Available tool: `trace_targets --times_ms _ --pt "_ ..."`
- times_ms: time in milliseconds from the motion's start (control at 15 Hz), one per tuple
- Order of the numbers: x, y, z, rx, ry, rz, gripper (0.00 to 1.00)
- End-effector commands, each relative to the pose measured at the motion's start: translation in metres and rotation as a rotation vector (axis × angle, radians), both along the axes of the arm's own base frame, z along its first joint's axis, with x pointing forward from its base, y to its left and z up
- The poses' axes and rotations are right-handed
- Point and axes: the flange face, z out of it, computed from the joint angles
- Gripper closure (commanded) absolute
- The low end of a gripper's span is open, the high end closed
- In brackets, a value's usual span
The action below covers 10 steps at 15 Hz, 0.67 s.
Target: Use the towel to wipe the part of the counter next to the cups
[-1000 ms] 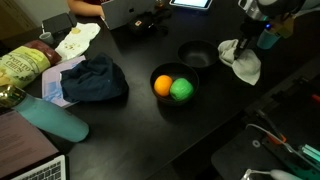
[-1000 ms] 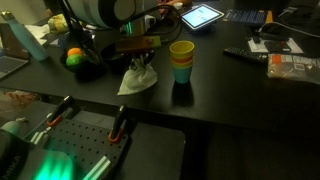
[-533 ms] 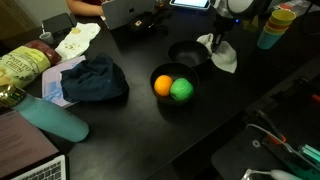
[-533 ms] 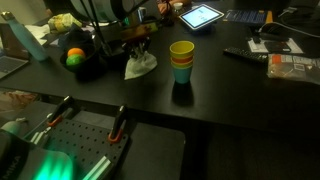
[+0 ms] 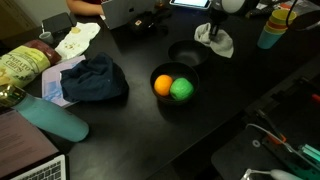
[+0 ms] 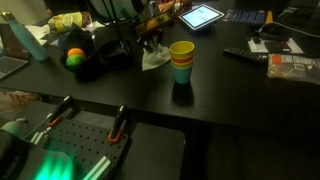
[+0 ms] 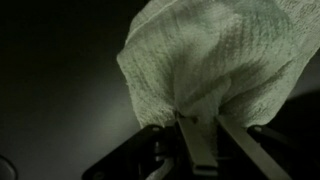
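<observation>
My gripper (image 7: 208,128) is shut on a pale green-white towel (image 7: 215,60), which hangs from the jaws and fills the upper right of the wrist view. In both exterior views the towel (image 5: 216,40) (image 6: 154,58) drags on the dark counter (image 5: 250,85). The stacked cups (image 6: 181,62), yellow over teal, stand just beside the towel; they also show at the edge of an exterior view (image 5: 273,27). The arm comes down from the top of the frame.
A black bowl (image 5: 173,88) holds an orange and a green ball. An empty black bowl (image 5: 186,52) lies beside the towel. A dark blue cloth (image 5: 95,80), a teal bottle (image 5: 55,120), snack bags and a tablet (image 6: 203,16) lie around.
The gripper has carried the towel across the counter, away from the camera's side toward the back, ending beside the cups and the empty black bowl.
</observation>
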Motion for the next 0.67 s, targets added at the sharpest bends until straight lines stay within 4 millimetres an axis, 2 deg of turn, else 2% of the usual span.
trace_targets --times_ms 0,267,467,600 --pt "-0.02 -0.043 -0.023 -0.043 0.03 -0.072 0.95" --pt "-0.068 -0.072 -0.012 -0.024 0.083 -0.177 0.95" --pt "-0.106 -0.073 0.001 0.02 0.12 -0.181 0.95" --pt "-0.136 -0.064 0.009 0.054 0.157 -0.162 0.95"
